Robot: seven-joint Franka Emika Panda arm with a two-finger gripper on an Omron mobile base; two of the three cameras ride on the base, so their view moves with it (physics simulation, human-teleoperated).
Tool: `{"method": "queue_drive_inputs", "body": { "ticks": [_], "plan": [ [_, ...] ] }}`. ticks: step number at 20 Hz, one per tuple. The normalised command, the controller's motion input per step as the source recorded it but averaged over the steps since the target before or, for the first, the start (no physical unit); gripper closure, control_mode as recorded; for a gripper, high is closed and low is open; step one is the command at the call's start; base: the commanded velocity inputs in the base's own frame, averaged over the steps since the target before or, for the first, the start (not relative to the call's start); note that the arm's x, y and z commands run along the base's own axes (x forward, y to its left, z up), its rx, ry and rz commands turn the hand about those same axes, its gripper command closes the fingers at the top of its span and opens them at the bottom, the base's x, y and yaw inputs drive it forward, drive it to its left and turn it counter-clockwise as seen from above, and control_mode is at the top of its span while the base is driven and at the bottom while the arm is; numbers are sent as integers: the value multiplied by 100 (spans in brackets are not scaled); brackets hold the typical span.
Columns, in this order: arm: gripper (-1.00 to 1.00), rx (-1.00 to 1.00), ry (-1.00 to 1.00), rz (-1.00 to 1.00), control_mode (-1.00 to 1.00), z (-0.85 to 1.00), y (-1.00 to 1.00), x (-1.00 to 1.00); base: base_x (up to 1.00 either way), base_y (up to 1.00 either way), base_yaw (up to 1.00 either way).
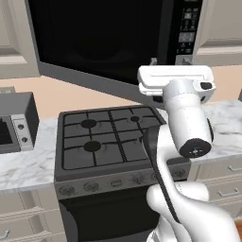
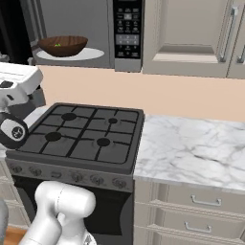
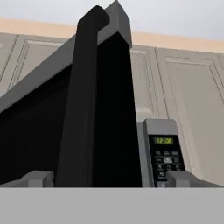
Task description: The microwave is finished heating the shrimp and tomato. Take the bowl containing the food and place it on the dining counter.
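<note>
A home kitchen: black gas stove (image 2: 79, 136), marble counter (image 2: 191, 148), beige cabinets (image 2: 191, 36), overhead microwave (image 2: 127, 33).

- Door (image 3: 94, 109) of the microwave (image 2: 95, 33) stands swung open, its handle (image 3: 78, 100) straight ahead between the spread fingers (image 3: 37, 178).
- Right of the handle, past the door edge: no clear gap before the panel (image 3: 165, 155).

The microwave (image 2: 95, 33) was dark grey with a black glass door (image 1: 99, 42) and black handle (image 3: 81, 105). The bowl (image 2: 62, 46) was dark brown wood — a speck of green inside. The gas stove (image 2: 81, 136) was black; the marble counter (image 2: 191, 148) white, grey-veined — cabinets (image 2: 186, 36) beige.
</note>
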Motion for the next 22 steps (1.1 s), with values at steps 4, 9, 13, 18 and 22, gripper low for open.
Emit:
{"method": "queue_drive_inputs", "body": {
  "ticks": [4,9,13,18,22],
  "plan": [
    [-100,0,0,1,-100,-2,-34,-47,0,0,0],
    [-100,0,0,-6,-100,4,-2,-18,0,0,0],
    [-100,0,3,-23,-100,59,-28,-72,0,0,0],
    [-100,0,1,-5,-100,8,-2,-12,0,0,0],
    [-100,0,-5,0,-100,9,22,-44,0,0,0]
  ]
}}
